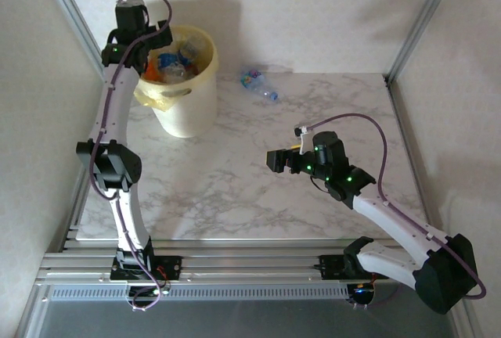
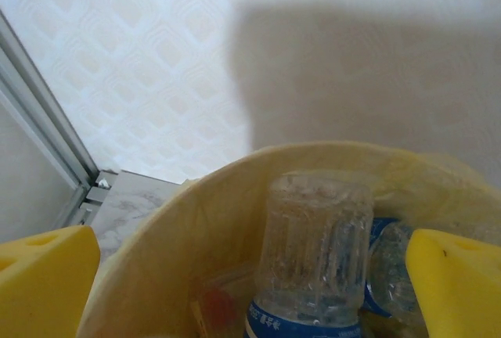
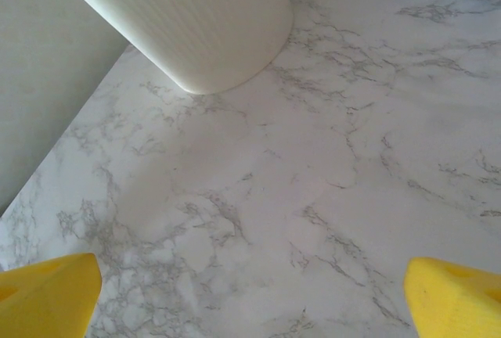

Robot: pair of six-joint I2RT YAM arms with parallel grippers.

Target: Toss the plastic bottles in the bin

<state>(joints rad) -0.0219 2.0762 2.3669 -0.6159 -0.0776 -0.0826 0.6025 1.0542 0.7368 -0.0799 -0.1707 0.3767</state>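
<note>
My left fingers [image 2: 47, 279] are spread wide and released, gripping nothing. The two yellow tips sit at the low corners of my left wrist view, with free space between them and what lies below. They hang over the bin [image 1: 188, 95], the round pale-yellow bucket at the far left of the marble worktop [image 1: 235, 197], and my left arm reaches up along the left edge to get there.

Past the tips I see the bin's inner wall with its yellowish liner [image 2: 172, 252]. Inside is a clear ribbed bottle [image 2: 313, 236] with a blue label, one end pointing up toward me. It touches neither fingertip. Just to its right, close against it, lies a second clear bottle [image 2: 391, 271] with a blue band. From above, the bin holds a heap of bottles [image 1: 176, 60] with blue and orange patches, piled close to the rim.

My right fingers [image 3: 458, 295] are likewise open and empty, their tips far apart. They hover over bare marble right of the worktop's middle and point left. The bin's ribbed outer wall stands beyond them, well apart.

One loose bottle [image 1: 258, 84] lies on its side on the worktop, right of the bin and toward the far edge. It is clear with some blue on it, touches nothing else and is well apart from my right fingers.
</note>
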